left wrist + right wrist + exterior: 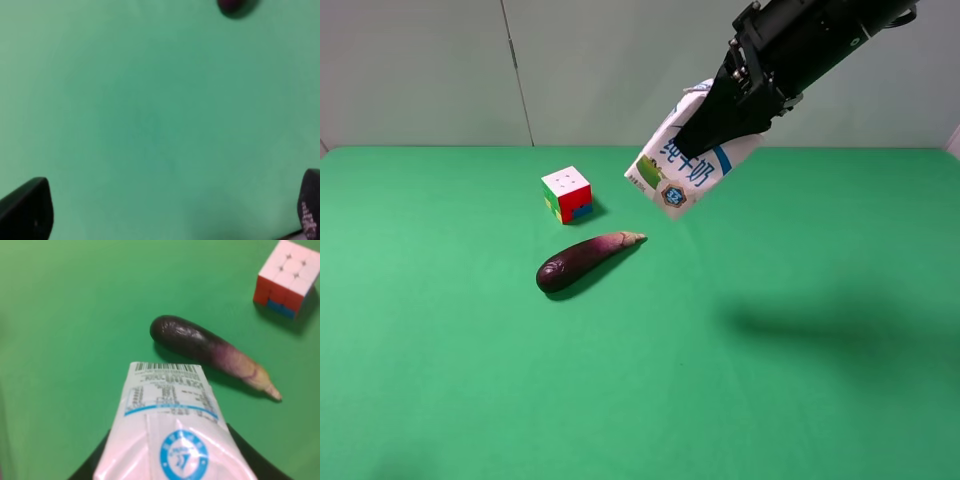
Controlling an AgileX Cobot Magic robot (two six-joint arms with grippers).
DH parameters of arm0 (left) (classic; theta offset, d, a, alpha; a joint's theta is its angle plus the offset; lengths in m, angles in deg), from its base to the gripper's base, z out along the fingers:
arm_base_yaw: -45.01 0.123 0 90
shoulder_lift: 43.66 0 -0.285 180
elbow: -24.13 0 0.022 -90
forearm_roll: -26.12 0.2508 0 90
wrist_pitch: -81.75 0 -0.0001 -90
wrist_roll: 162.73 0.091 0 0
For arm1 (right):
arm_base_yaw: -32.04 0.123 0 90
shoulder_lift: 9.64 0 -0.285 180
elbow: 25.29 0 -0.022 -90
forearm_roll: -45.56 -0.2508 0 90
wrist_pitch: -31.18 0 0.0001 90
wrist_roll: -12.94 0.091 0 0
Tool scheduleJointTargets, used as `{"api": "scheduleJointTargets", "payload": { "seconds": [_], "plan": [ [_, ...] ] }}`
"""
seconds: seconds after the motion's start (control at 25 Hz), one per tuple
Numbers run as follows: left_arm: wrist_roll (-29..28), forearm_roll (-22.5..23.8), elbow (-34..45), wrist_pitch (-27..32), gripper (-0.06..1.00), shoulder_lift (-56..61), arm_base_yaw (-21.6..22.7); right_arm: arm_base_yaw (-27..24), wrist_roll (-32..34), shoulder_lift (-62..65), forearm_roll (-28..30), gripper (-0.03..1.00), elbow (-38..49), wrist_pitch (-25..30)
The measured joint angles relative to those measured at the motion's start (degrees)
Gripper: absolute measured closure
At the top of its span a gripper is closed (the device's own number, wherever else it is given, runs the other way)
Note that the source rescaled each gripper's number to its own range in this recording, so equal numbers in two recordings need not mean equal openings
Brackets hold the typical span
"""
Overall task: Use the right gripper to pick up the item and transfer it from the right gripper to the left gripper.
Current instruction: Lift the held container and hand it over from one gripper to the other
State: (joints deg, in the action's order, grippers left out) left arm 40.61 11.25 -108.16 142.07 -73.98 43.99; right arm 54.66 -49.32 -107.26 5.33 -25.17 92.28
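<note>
The right gripper (718, 128) is grasping the carton (685, 165) by its upper end, jaws clenched on it. It is holding the carton tilted in the air above the bench (440, 380), probably to present the free lower end for handover. The left gripper (167, 215) is hovering over bare green surface, jaws released. An eggplant (588, 260) and a puzzle cube (568, 193) are lying on the green bench, and a pale wall (420, 70) is standing behind.
</note>
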Motion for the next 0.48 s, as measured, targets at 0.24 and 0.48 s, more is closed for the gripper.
{"api": "scheduleJointTargets", "payload": {
  "seconds": [0.24,0.48],
  "plan": [
    [14.12,-7.26,-0.45,-10.5,0.0,-7.17,-5.19,0.0,-3.73,0.0,-4.37,0.97,0.0,0.0],
    [23.82,-14.34,-0.45,-17.0,0.01,-17.78,-9.61,0.0,-6.25,0.0,-6.12,0.97,0.0,2.15]
  ]
}}
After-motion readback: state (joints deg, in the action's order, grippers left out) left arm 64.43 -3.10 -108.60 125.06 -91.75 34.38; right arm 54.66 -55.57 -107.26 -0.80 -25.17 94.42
